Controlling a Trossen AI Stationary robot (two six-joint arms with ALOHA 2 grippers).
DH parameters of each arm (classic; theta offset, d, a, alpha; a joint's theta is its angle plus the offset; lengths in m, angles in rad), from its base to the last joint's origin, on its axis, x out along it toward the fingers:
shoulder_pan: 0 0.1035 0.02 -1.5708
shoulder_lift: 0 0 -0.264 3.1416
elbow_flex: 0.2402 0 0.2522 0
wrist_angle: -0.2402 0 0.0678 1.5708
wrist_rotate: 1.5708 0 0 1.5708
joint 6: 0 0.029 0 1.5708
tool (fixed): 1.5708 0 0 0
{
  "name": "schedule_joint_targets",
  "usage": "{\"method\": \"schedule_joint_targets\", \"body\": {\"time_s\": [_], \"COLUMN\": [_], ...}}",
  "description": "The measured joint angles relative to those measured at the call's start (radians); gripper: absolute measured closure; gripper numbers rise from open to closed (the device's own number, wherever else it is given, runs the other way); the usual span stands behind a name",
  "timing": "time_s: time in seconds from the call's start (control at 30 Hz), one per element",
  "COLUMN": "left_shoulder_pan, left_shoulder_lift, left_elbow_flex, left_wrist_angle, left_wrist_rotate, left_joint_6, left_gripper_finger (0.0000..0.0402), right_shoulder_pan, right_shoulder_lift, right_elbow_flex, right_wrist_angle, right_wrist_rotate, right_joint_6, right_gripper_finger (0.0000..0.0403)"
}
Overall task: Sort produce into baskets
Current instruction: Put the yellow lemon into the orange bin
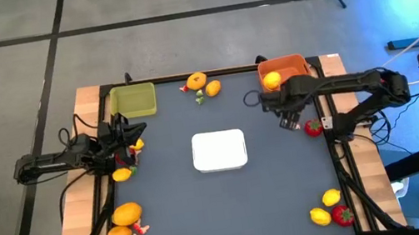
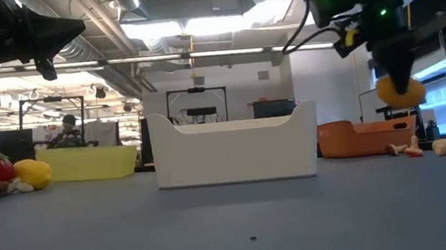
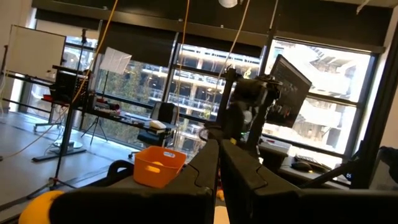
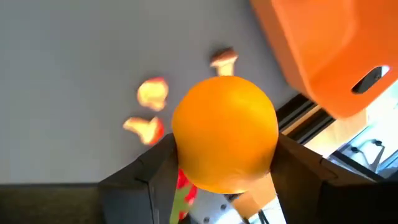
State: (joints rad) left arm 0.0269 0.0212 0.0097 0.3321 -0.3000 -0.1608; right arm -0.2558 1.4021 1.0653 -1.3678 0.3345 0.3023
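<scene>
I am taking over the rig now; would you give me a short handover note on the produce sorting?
Right gripper: shut on an orange fruit, raised beside the orange basket.
Left gripper: waits by the yellow-green basket.
Done: one yellow fruit is in the orange basket; the yellow-green basket looks empty.
Left: the held fruit, several pieces at the far edge, a tomato, and clusters in both near corners.

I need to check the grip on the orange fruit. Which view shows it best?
The right wrist view: the orange fruit fills it, clamped in the right end effector. The low view shows it small, held off the table; the high view hides it; the left wrist view misses it.
</scene>
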Motion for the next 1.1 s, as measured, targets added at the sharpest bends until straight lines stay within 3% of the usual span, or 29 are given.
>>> {"method": "schedule_joint_targets", "body": {"time_s": [0.67,1.1], "left_shoulder_pan": [0.000,0.000], "left_shoulder_lift": [0.000,0.000], "left_elbow_flex": [0.000,0.000], "left_wrist_angle": [-0.002,-0.007], "left_wrist_rotate": [0.000,0.000], "left_joint_6": [-0.011,-0.016], "left_gripper_finger": [0.0389,0.0389], "right_shoulder_pan": [-0.478,-0.656], "right_shoulder_lift": [0.000,0.096], "right_elbow_flex": [0.000,0.000], "right_wrist_angle": [0.397,0.518], "right_wrist_rotate": [0.033,-0.013], "right_joint_6": [-0.202,-0.258], "right_gripper_finger": [0.0196,0.0196]}}
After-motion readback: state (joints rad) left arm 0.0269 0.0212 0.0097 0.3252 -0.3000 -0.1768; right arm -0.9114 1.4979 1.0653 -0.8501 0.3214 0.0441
